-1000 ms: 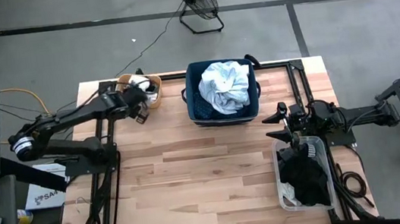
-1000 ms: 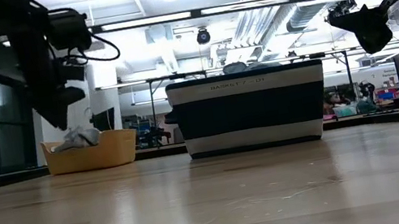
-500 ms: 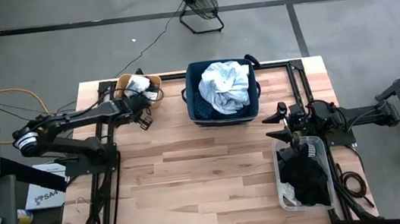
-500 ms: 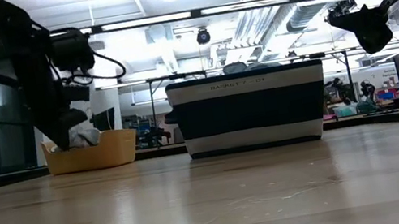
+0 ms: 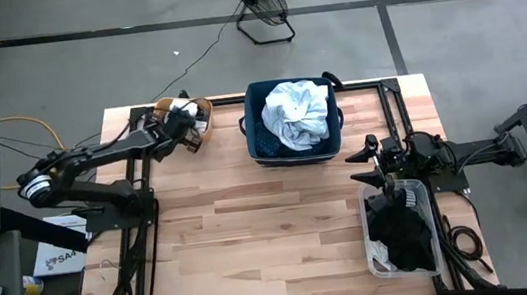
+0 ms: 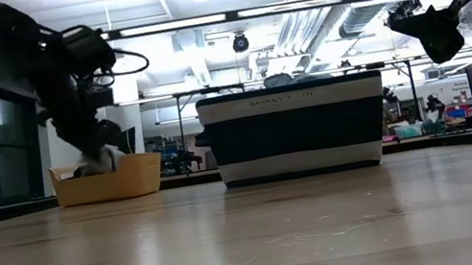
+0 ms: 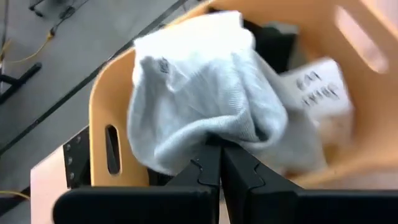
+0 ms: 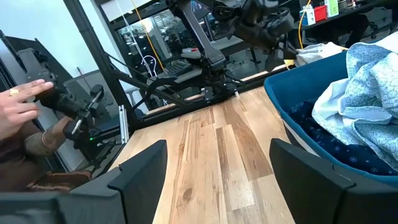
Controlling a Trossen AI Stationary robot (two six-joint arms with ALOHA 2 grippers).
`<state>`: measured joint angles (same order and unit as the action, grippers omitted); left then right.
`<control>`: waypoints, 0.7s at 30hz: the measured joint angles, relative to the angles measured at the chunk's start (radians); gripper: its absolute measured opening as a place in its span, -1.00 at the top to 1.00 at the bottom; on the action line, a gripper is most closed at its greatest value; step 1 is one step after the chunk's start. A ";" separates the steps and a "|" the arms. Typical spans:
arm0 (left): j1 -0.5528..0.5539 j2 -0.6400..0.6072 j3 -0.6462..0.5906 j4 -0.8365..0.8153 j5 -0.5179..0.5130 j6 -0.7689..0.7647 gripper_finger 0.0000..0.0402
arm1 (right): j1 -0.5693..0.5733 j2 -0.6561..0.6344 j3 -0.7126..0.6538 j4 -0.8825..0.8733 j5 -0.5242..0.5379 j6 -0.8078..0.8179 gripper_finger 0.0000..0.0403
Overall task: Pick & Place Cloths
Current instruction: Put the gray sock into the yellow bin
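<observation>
The left hand [image 7: 219, 163] is down in the small orange plastic tub [image 5: 181, 109] at the back left corner of the wooden counter [image 5: 253, 229]. Its two dark fingers are pinched tight on a fold of a soft pale grey cloth [image 7: 205, 93] that lies on top of the pile in the tub. So the step in hand looks like the pick — the grab is made, but the cloth is not lifted out yet.

The next move, I think, is to lift the cloth straight up until it hangs free of the tub's rim, then carry it across to the square navy fabric bin [image 5: 260, 138] and let go over it. The cloth is floppy and only a small fold is pinched, so it could slip or drag other pieces along.

The right hand [image 8: 214, 168] waits over the right side of the counter, just beside the clear plastic box [image 5: 407, 269]. Its fingers stand wide apart and hold nothing.

Counting:
- two robot hands
- three holders — one orange tub, one navy bin, one clear box
- in the tub: one grey cloth, one dark piece behind it, and one small white piece with printing [image 7: 317, 93]
- in the navy bin: one pale blue-white shirt [image 5: 298, 113] lying on a dark-blue patterned cloth [image 8: 339, 146]
- in the clear box: a heap of black clothes [image 5: 402, 231]; I cannot tell how many
</observation>
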<state>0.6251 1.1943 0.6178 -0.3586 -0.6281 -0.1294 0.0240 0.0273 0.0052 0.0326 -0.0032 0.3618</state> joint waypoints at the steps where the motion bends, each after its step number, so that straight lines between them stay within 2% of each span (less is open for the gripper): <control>1: 0.010 0.010 0.000 0.021 -0.002 0.002 0.99 | 0.000 0.000 0.000 0.000 0.000 0.000 -0.37; 10: 0.108 0.232 0.003 0.220 0.072 0.005 0.99 | 0.000 0.000 0.000 0.000 0.000 0.000 -0.37; 13: 0.134 0.274 0.020 0.239 0.092 0.005 0.99 | 0.000 0.000 0.000 0.000 0.000 0.000 -0.37; 18: 0.141 0.244 0.039 0.207 0.102 0.020 0.99 | 0.000 0.000 0.000 0.000 0.000 0.000 -0.37; 21: 0.137 0.189 0.048 0.190 0.101 0.011 0.89 | 0.000 0.000 0.000 0.000 0.000 0.000 -0.37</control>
<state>0.7625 1.3834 0.6655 -0.1691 -0.5270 -0.1180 0.0242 0.0272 0.0051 0.0327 -0.0030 0.3622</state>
